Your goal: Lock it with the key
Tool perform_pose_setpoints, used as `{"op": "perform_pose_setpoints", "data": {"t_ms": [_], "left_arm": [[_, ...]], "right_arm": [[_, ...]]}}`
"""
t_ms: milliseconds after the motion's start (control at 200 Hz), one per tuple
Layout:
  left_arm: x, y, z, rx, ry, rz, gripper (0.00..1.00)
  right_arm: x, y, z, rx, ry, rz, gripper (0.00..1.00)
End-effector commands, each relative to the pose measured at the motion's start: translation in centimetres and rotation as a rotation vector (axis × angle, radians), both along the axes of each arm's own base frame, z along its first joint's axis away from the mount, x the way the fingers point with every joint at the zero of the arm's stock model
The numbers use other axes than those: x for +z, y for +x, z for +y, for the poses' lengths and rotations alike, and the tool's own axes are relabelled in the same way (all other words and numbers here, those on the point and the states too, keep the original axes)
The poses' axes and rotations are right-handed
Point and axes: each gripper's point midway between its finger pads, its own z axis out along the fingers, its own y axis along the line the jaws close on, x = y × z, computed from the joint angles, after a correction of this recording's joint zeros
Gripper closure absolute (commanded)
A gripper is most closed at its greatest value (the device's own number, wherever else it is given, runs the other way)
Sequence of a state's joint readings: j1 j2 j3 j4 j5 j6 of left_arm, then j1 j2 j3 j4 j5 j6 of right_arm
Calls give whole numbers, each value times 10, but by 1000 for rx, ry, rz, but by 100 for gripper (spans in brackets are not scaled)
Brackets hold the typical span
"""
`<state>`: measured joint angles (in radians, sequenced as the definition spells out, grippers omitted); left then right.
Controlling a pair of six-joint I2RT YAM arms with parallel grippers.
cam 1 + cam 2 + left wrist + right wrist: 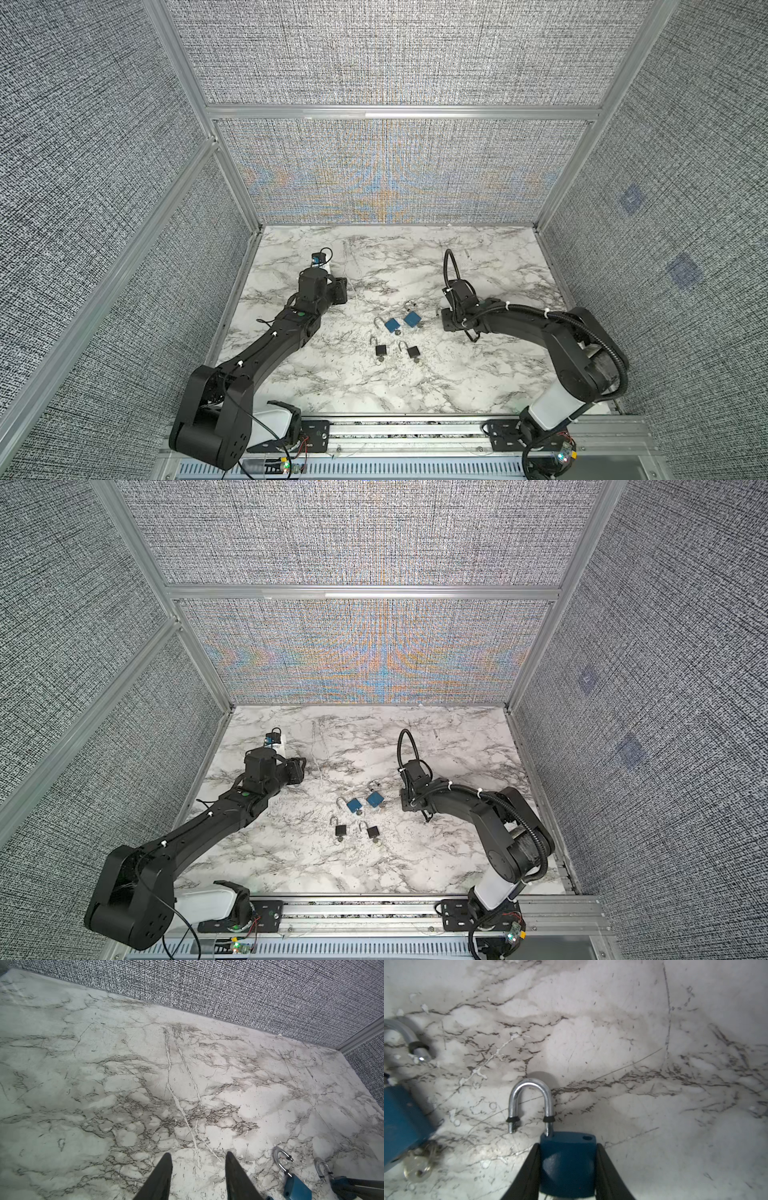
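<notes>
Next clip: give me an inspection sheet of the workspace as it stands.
Surface: marble-pattern tabletop, scratched.
Job's things: held blue padlock, second and third blue padlocks, all shackles open, key at the second one's base; left black padlock and right black padlock nearer the arm bases.
Clutter: nothing seen.
Grippers: left claw open, empty, over bare table; right claw closed on the held blue padlock's body.
Cables: black cable loop above the right wrist; corrugated conduit along that arm.
Surroundings: grey woven wall panels, aluminium frame.
</notes>
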<state>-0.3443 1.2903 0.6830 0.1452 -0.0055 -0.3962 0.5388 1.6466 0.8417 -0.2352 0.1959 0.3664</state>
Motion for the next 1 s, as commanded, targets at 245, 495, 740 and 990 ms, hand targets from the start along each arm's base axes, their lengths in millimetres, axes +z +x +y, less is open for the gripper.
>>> {"op": "perform_pose_setpoints", "data": {"t_ms": [245,495,740,990], "left_arm": [[12,-12,-54,-268,-129,-42,58],[21,-26,-112,-490,-297,-28,60],[18,-34,-164,-618,-344,32,60],[12,-41,-204,-708,-432,61,59]], "right_arm": [[36,3,9,8,67,-51,67],[65,4,21,24,154,-94,68],[94,1,29,51,192,-136,68],[122,1,41,74,240,-179,68]]}}
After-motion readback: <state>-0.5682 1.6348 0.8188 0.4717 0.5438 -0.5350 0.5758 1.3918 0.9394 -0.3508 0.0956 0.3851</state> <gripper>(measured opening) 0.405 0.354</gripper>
